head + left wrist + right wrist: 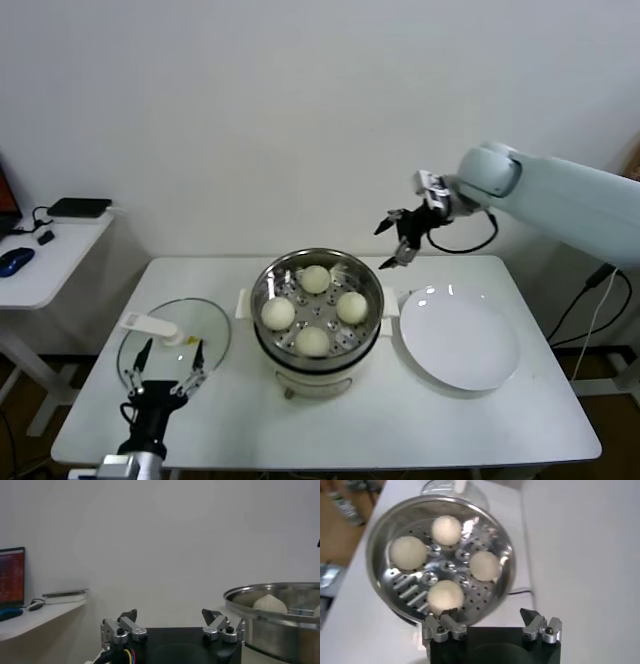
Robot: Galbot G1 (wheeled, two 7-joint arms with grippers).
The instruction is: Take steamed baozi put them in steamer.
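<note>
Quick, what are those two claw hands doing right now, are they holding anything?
Left gripper: open, empty, raised near the glass lid.
Right gripper: open, empty, raised behind the steamer.

steamer (368, 285): I'm seeing shiny polished metal, its perforated floor mirroring light
baozi (278, 313): looking smooth, matt, cream-white dough to me
plate (458, 337): I'm reading it as glossy white, glazed-looking, catching highlights
lid (205, 325): showing me clear glass with a white plastic-looking handle
table (500, 425): appearing smooth, white, faintly sheened
right gripper (491, 622): I'm noting black-tipped metal fingers on a black matt body
</note>
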